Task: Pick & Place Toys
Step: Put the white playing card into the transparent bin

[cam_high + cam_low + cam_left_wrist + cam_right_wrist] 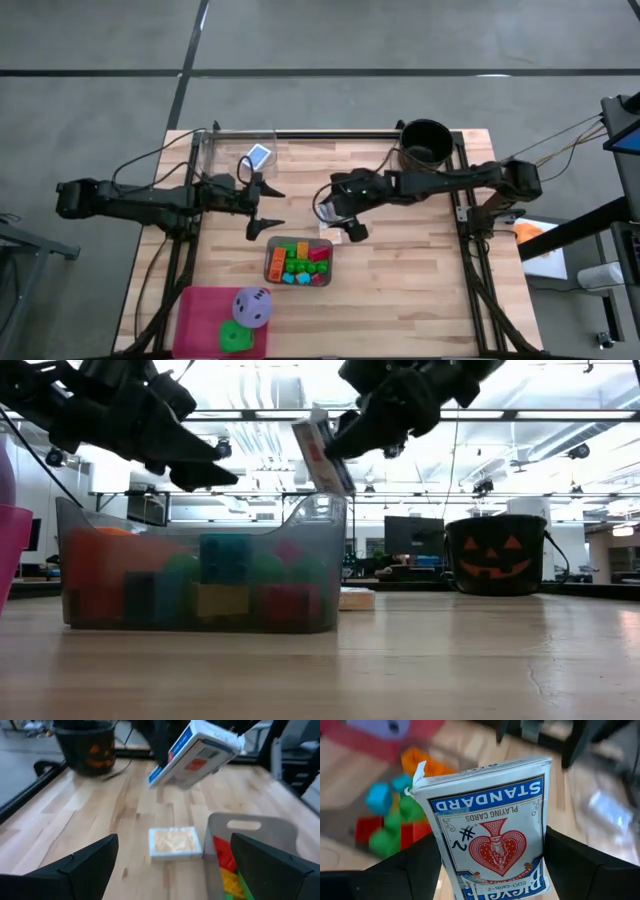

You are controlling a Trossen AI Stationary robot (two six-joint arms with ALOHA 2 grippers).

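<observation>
My right gripper [338,215] is shut on a blue-and-white playing-card box [490,830], held in the air by the far end of the grey tray [298,262]. The box also shows in the low view [322,455] and the left wrist view [195,752]. The tray holds several bright blocks [300,265]. A second small card pack [172,842] lies flat on the table beside the tray's far end. My left gripper [268,207] is open and empty, left of the tray's far end, above the table. A purple die [252,307] and a green die [236,337] sit on a pink tray [195,315]. My right gripper pinches the card box between its two fingers [415,870], which stand on its two long narrow sides near one end [470,887]. The rest of the box sticks out past the fingers. The box is lifted clear and tilted, its printed face toward the wrist camera.
A black round bucket [425,142] with a pumpkin face stands at the far right of the table. Another blue-and-white card box [259,155] lies at the far left inside a clear container [225,145]. Bare wood shows to the right of the grey tray.
</observation>
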